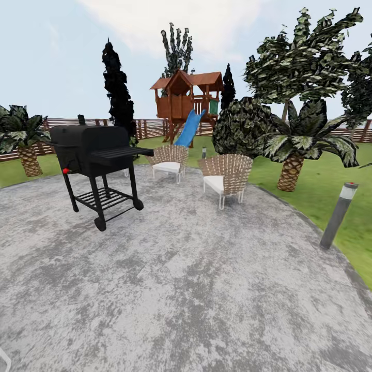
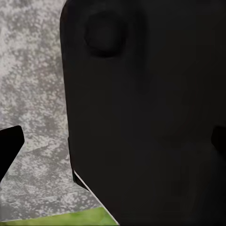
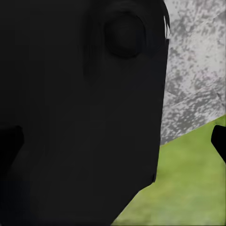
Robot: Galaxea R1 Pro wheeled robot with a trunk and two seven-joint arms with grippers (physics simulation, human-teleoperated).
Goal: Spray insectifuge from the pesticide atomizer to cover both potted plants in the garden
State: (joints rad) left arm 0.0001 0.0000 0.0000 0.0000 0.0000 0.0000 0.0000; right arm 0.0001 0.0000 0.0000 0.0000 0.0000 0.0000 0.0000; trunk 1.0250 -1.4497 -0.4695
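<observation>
Looking across the garden from the head view, the robot stands on grey speckled paving (image 1: 181,289) that fills the lower half of the frame. A black barbecue grill on wheels (image 1: 95,160) is at centre left, two wicker chairs with white cushions (image 1: 226,178) stand just right of centre, and a grey bollard lamp (image 1: 338,213) leans at the right edge, where the paving meets the lawn (image 1: 310,186). A wooden playhouse with a blue slide (image 1: 187,106) and a slat fence (image 1: 150,126) close the background; scaly-trunked palms (image 1: 294,150) stand at both sides.

The pesticide atomizer and the two small potted plants cannot be found among these things, so I cannot say where they are; I judge that the robot must first travel to find them.

In each wrist view a large dark body part of the robot blocks most of the frame, with paving and grass beside it. Dark tips show at the frame edges, but whether either hand is apart or together I cannot tell.

An atomizer is probably a light, stiff plastic bottle, perhaps smooth; taking it around the body or neck below the trigger seems safest.
</observation>
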